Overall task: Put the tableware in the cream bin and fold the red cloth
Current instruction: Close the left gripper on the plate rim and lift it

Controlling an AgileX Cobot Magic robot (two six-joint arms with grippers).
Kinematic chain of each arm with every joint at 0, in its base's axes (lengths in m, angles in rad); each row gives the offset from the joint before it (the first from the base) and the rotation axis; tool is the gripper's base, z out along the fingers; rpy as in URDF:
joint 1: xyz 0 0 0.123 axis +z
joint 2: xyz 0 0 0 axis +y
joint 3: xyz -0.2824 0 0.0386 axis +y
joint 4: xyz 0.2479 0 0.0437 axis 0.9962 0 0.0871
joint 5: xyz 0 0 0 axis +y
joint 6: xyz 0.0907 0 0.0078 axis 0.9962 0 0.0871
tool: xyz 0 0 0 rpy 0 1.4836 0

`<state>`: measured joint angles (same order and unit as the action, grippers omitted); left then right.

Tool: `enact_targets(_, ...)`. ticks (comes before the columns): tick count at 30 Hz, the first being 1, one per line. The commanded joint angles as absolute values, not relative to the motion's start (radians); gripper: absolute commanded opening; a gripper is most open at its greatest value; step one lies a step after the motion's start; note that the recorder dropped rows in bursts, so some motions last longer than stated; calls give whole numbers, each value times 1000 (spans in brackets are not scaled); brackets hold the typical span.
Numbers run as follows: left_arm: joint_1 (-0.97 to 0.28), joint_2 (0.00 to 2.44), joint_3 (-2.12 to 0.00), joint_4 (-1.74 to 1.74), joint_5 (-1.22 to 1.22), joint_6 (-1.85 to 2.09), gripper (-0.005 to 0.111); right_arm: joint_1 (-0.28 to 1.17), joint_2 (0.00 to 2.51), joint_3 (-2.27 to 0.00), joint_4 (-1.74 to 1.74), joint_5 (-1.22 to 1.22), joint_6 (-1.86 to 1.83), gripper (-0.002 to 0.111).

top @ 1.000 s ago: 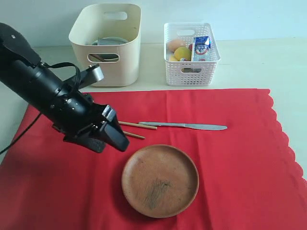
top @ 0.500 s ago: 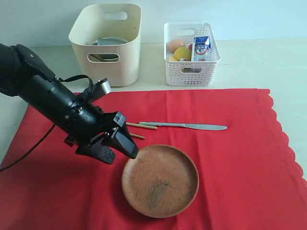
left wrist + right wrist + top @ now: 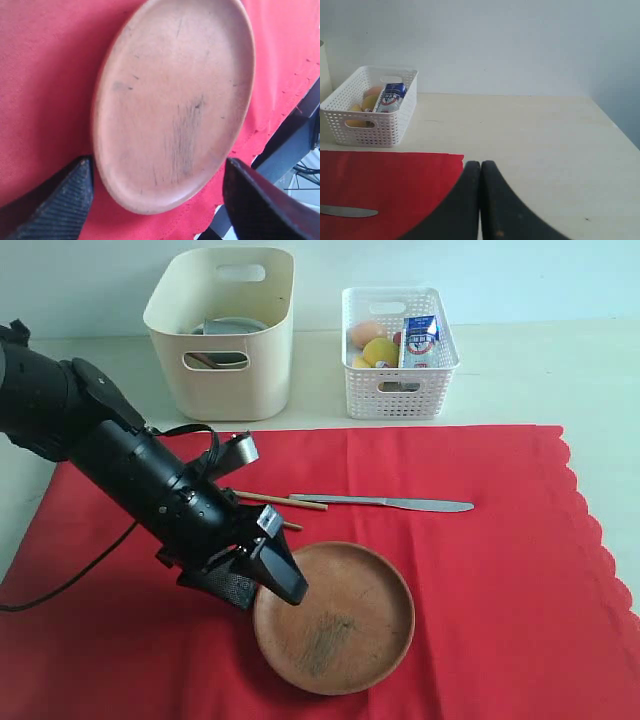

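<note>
Knife (image 3: 380, 503) crosswise — tip rightward, left jaws spread at plate (image 3: 345, 625) rim, right jaws clenched

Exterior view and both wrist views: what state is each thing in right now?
left tool: open, around the plate edge
right tool: shut, empty
plate: flat on red cloth, ungripped
knife: lying on cloth
chopsticks: lying on cloth, partly hidden
red cloth: spread, unfolded
cream bin: upright, items inside
</note>
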<state>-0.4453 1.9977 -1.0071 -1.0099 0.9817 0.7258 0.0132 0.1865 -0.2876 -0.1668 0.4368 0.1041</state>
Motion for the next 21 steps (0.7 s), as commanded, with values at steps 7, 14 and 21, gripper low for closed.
enact_targets(7, -469, 2050, -1004, -1043, 973, 747, 70, 8, 193, -283, -164, 420, 98, 0)
enact_targets(14, -469, 2081, -1004, -1044, 851, 745, 48, 8, 193, -283, -159, 421, 98, 0)
enact_targets(21, -469, 2083, -1004, -1062, 788, 717, 0, 8, 193, -283, -158, 419, 98, 0)
